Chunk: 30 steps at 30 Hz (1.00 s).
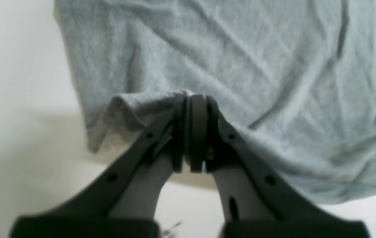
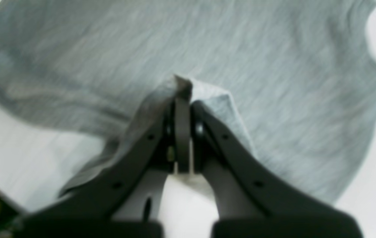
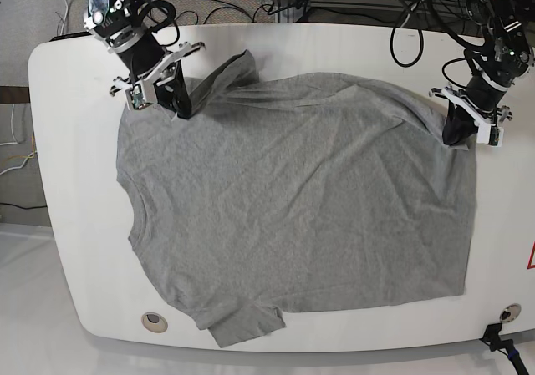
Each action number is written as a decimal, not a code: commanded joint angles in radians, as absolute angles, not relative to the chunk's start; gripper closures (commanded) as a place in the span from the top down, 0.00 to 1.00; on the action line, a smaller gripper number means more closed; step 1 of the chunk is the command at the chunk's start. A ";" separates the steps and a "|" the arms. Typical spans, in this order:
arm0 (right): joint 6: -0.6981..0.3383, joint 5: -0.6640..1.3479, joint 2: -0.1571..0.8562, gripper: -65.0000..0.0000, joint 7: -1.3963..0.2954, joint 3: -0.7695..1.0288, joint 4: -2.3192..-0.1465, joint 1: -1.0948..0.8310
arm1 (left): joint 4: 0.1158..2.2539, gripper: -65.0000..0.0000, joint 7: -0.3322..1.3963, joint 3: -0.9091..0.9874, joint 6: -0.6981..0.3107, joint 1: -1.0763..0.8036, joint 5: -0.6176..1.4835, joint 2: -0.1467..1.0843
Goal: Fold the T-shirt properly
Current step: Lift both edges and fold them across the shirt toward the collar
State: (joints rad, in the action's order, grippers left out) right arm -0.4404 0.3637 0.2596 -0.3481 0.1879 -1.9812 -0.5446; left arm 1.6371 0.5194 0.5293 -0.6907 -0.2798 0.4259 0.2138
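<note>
I see: grey T-shirt (image 3: 301, 200) flat on white table (image 3: 50, 225); L gripper (image 3: 456, 133) & R gripper (image 3: 180, 108) pinching cloth nr far edge corners.

Shirt (image 3: 301, 208) is plain heather grey, no print at all, just a soft fleck. Table (image 3: 75, 250) is white. Both grippers' jaws are dark charcoal, nearly black.

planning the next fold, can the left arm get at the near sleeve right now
Probably not. The left gripper is shut on the T-shirt at the far edge; the near sleeve lies across the table.
</note>
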 commanded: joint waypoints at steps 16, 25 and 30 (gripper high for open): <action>-0.435 0.372 0.309 0.00 -0.443 0.094 -1.782 -0.148 | 1.570 0.03 0.493 0.578 -0.469 -0.134 0.443 0.170; -0.472 0.372 0.311 0.00 -0.443 0.082 -1.601 0.031 | 1.570 0.03 0.496 0.573 -0.467 -0.068 0.443 0.170; -0.472 0.372 0.329 0.00 -0.443 0.073 -1.501 0.140 | 1.523 0.03 0.593 0.536 -0.466 -0.018 0.441 0.171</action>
State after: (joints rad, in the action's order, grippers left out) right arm -0.4721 0.3637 0.2993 -0.4709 0.0750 -1.5246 0.0708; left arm 1.5238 0.5903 0.5411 -0.4629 -0.0338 0.4263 0.1589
